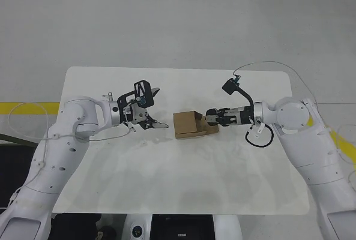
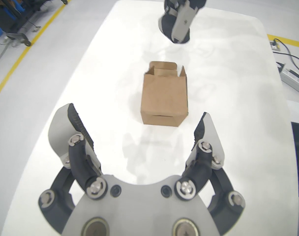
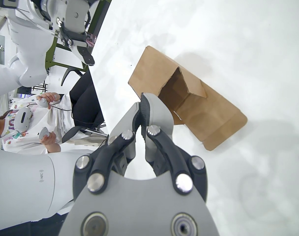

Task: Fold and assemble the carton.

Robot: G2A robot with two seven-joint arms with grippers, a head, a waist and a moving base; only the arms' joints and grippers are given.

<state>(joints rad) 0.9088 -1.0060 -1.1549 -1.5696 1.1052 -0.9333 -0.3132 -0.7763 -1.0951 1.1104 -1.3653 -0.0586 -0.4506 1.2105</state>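
Carton [image 1: 187, 125] lies on the white surface [image 1: 165, 180], open end toward the right pincer [image 3: 141, 101] — tips pressed together, off the cardboard. The left pincer [image 2: 137, 111] — spread wide — faces its closed end.

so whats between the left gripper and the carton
Nothing: only bare white table lies between the open left gripper and the closed end of the carton. The left wrist view shows it plainly, and the top view agrees.

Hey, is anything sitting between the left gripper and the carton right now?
Nothing visible does. The left gripper is open and faces the carton's closed end, with just table surface between them. The right gripper is beyond the carton's far, open end, outside that path.
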